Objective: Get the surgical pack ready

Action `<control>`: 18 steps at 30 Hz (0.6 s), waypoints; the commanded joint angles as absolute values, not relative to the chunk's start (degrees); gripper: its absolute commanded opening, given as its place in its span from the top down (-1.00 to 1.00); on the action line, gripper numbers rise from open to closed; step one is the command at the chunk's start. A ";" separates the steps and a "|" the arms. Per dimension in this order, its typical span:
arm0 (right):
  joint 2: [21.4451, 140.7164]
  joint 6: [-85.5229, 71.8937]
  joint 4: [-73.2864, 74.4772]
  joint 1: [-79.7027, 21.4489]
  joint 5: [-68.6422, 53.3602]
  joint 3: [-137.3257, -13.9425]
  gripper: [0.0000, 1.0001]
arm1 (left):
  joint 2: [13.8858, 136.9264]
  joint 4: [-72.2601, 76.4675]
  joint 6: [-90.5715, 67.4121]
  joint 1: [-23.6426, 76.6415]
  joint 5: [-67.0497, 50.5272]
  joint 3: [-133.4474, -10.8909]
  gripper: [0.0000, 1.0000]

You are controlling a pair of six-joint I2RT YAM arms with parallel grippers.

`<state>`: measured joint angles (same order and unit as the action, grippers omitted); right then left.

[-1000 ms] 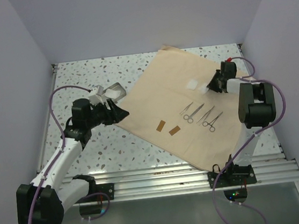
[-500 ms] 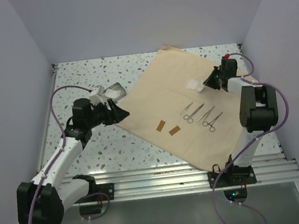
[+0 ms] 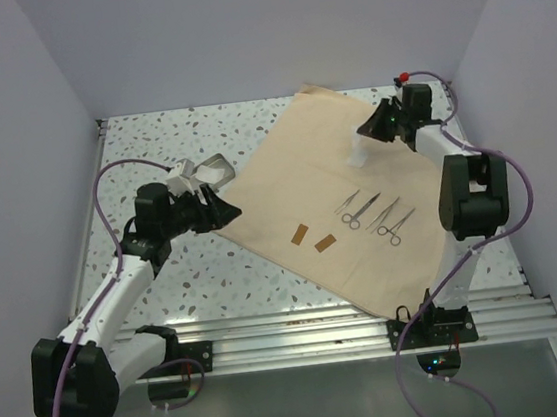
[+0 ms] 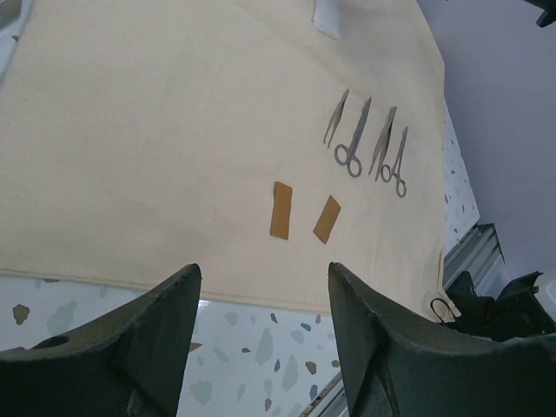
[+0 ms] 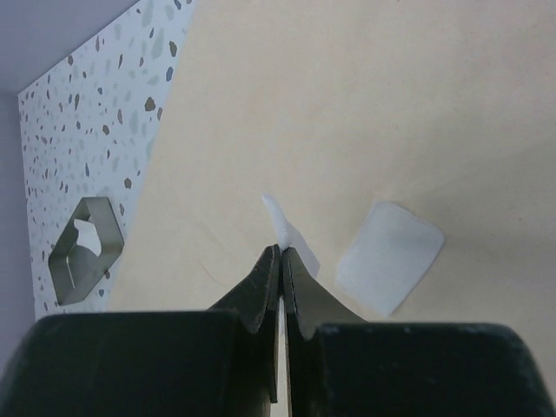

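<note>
We see the surgical pack (image 3: 306,180) lying open and flat, as a tan sheet. Over the pack's far right part the right gripper (image 5: 282,254) is pinched shut on a small white slip (image 5: 280,217); a white square (image 5: 389,258) lies on the pack just beside. The left gripper (image 4: 262,274) hovers partly open, empty, at the pack's left edge. We judge the right arm nearer (the instruments (image 3: 375,213) lie nearward of it).

— What closes the place in?
— Plain pale lilac walls (image 3: 238,32) on three sides, evenly lit.
— And underneath?
— A white speckled surface (image 3: 150,143), with ribbed metal rails (image 3: 303,332) along its near edge.
</note>
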<state>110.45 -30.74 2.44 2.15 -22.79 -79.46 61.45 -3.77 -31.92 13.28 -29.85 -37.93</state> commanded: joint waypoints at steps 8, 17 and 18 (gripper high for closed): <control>117.51 -31.64 4.40 1.85 -30.14 -85.26 1.00 | 63.28 -0.97 -31.99 13.62 -31.02 -39.55 -0.29; 118.48 -32.61 3.25 1.93 -30.67 -83.85 1.00 | 63.90 0.62 -31.91 13.62 -31.29 -39.73 -0.29; 118.56 -32.61 3.16 1.85 -30.50 -83.67 1.00 | 63.90 0.53 -31.73 13.62 -31.29 -39.73 -0.29</control>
